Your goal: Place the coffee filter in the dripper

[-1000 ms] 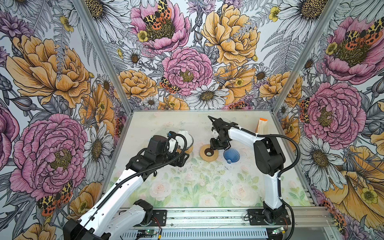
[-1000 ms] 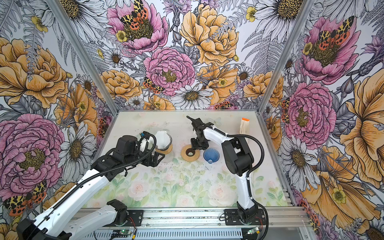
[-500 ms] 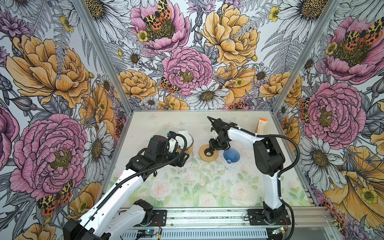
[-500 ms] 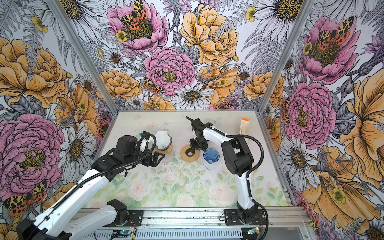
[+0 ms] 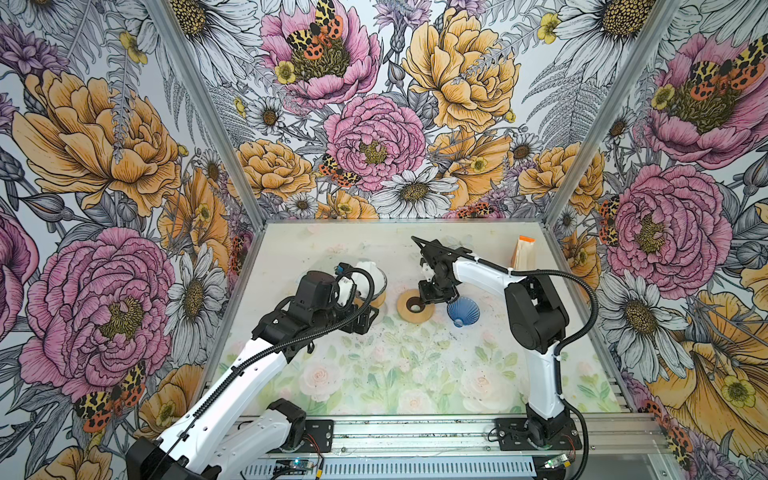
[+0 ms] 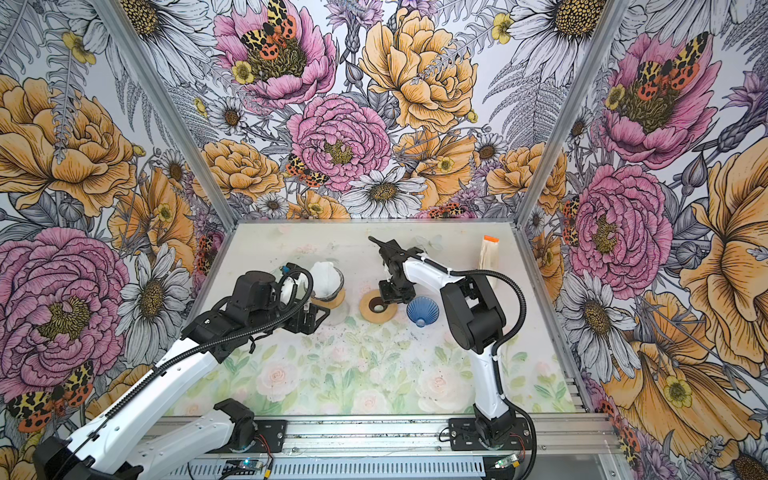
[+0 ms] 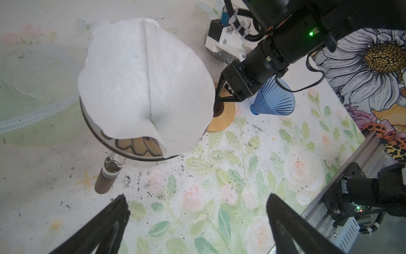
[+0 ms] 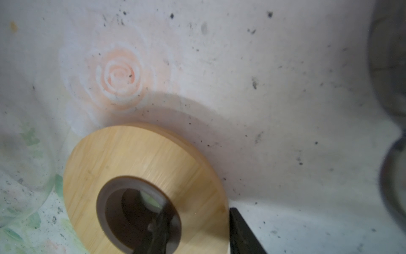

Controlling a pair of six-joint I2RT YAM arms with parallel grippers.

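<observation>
As seen in both top views, found white paper coffee filter seated inside glass dripper left of table centre, point down, upper edge standing above the rim. Confirmed from left wrist view: seam running down into the cone, glass wall showing a wood honeycomb base beneath, brown-gripped handle sticking out on the left gripper's side. Logged left gripper released, jaws spread wide, nothing between them, hovering near the dripper, apart from both filter and glass. Logged right gripper lowered onto wooden ring lying flat near table centre, just right of the glass dripper. Checked right wrist view: one finger down inside the ring's centre hole, the other finger outside the rim, jaws straddling the ring's band; cannot tell whether clenched on it or merely around it. Noted blue ribbed cone dripper standing upright just beside the ring, narrow end down. Noted tan packet with orange top upright at back right edge of floral table. Recorded dark grounds specks scattered over tabletop around the glass dripper.
</observation>
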